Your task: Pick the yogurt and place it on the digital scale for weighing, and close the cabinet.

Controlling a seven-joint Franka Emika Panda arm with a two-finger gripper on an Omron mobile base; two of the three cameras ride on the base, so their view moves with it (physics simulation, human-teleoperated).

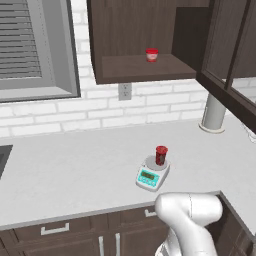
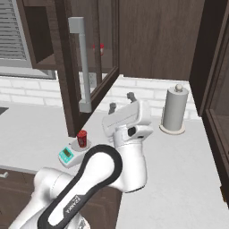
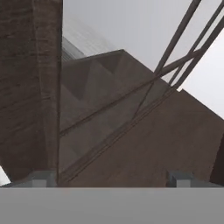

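Observation:
The dark red yogurt [image 1: 161,155] stands upright on the platter of the white digital scale [image 1: 150,176], teal panel facing front, on the counter. From the right base view the yogurt [image 2: 82,138] and scale [image 2: 68,155] lie just below the open cabinet door [image 2: 107,53], whose long metal handle [image 2: 82,67] faces the room. My gripper [image 2: 120,102] is open and empty. It is raised to the right of the door's lower edge, well above and right of the scale. In the hand view the gripper [image 3: 111,178] faces dark wood and glass panels of the cabinet [image 3: 131,131].
A short red-and-white cup [image 1: 151,55] sits on the open cabinet's shelf [image 1: 140,67]. A paper towel roll [image 2: 174,109] stands at the back right of the counter. Lower drawers [image 1: 55,230] run under the counter edge. A window with blinds [image 1: 30,45] is at left.

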